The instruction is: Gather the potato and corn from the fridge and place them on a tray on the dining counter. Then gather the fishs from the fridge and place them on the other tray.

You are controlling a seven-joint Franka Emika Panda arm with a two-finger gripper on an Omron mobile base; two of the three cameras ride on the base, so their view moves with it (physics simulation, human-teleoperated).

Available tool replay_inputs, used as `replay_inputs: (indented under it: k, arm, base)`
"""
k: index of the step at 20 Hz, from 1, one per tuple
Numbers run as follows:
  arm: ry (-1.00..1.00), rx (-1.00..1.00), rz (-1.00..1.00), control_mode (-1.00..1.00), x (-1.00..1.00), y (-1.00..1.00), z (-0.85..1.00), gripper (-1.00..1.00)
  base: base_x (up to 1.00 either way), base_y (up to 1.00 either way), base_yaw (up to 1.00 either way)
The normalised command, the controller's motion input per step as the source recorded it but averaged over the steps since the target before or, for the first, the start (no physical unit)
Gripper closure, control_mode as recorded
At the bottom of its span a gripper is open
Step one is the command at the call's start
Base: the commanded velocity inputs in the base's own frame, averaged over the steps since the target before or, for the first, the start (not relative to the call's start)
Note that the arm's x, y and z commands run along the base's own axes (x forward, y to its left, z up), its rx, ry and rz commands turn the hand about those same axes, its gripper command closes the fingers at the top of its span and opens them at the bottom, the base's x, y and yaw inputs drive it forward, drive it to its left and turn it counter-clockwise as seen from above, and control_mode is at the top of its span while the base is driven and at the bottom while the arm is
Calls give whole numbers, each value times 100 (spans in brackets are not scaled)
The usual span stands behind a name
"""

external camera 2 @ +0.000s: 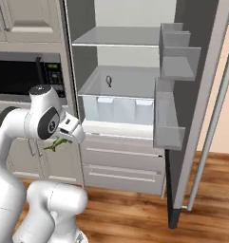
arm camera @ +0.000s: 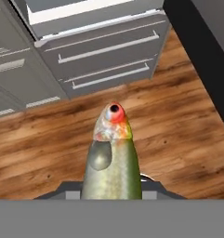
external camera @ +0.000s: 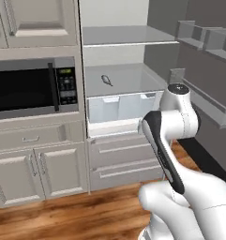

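Hand view: we see the fish (arm camera: pixel 112 160) pinched in our gripper (arm camera: pixel 111 186), nose-out above the wood floor (arm camera: pixel 178 139), clear of the open fridge (external camera 2: pixel 120 90). Risk, we judge: a long overhang, so a quick swing could slip it free.

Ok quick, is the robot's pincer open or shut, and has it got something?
Pincer: shut on a fish, olive-green with a red-tipped head, held over the wooden floor in front of the open fridge.
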Motion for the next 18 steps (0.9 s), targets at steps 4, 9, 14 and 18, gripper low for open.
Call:
replay_inputs:
  k: [4, 9, 14, 18]
  arm:
    - [0, 0, 0, 100, 0, 0, 0, 100]
    - [0, 0, 0, 100, 0, 0, 0, 100]
    - [0, 0, 0, 100, 0, 0, 0, 100]
    - [0, 0, 0, 100, 0, 0, 0, 100]
  base:
    - [-51, -39, 50]
    - [-58, -66, 45]
    - [-87, -15, 37]
    - [-41, 79, 30]
